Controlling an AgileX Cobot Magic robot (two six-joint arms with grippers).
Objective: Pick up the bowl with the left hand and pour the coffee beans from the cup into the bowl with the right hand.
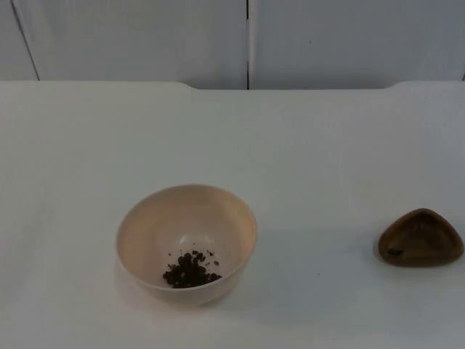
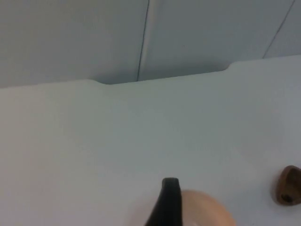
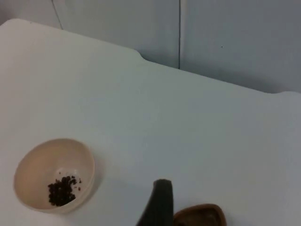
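A cream bowl (image 1: 145, 233) stands on the white table, front left of centre, with a small heap of dark coffee beans (image 1: 190, 270) in its bottom. A brown wooden cup (image 1: 421, 238) with a rounded three-cornered outline sits on the table at the right; I cannot make out any beans in it. My left gripper (image 2: 169, 197) hovers high over the table, well away from the bowl (image 2: 207, 212), with the cup (image 2: 288, 185) farther off. My right gripper (image 3: 160, 200) hangs high above the table, well clear of the cup (image 3: 200, 215), and the bowl (image 3: 28, 165) with its beans (image 3: 62, 190) lies well away. Neither gripper touches anything.
The grey partition wall (image 1: 247, 43) with a vertical seam closes off the table's far edge, which has a shallow recess in the middle. Bare white table top (image 1: 320, 160) stretches between the bowl and the cup and behind both.
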